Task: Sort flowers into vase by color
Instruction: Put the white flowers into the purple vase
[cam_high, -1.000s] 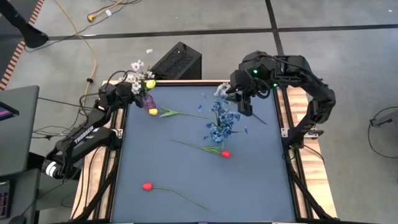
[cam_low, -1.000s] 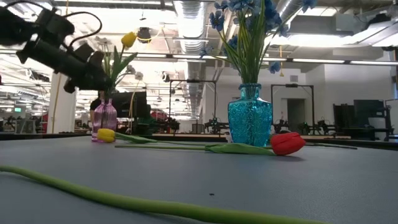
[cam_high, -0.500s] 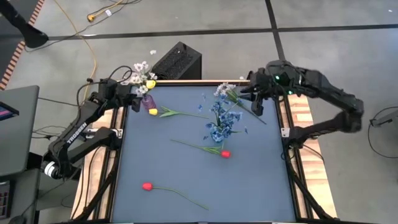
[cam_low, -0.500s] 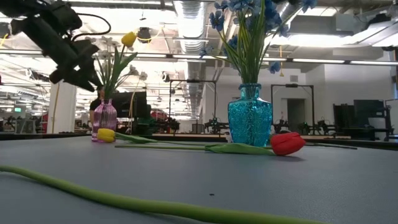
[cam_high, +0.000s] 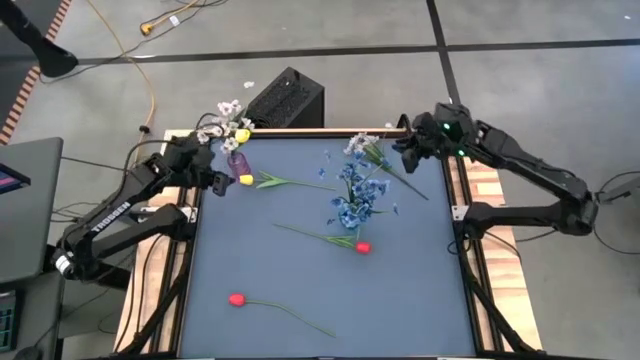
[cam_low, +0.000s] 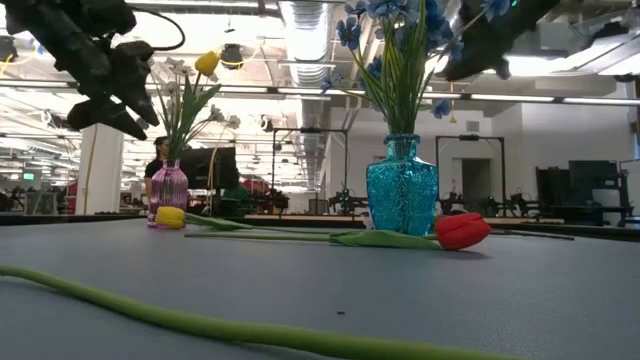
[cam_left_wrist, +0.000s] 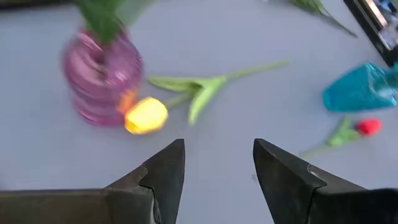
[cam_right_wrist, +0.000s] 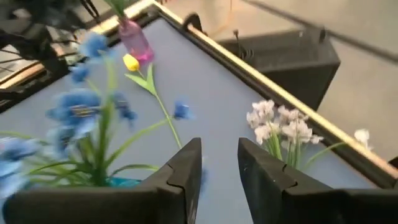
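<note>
A pink vase (cam_high: 238, 165) at the table's far left holds a yellow bud and white blossoms. Beside it a yellow flower (cam_high: 247, 179) lies flat on the table. Mid-table, a blue vase (cam_high: 350, 208) holds blue sprigs. A white-lavender bunch (cam_high: 359, 145) lies near the far right. Two red tulips (cam_high: 362, 246) (cam_high: 237, 298) lie nearer. My left gripper (cam_left_wrist: 217, 165) hovers open near the pink vase's left side, empty. My right gripper (cam_right_wrist: 219, 163) hangs open above the white bunch's stem, empty.
A black box (cam_high: 285, 98) stands just beyond the far edge. Wooden rails (cam_high: 470, 185) run along the table's left and right sides. The red tulip's long green stem (cam_low: 200, 320) crosses the near part of the table. A person shows far off in the room (cam_low: 158, 160).
My left gripper has drawn back from the pink vase toward the table's left and near side, tipping its fingers downward. My right gripper has come down over the far right of the table, by the white bunch, while its arm has stretched out to the right.
</note>
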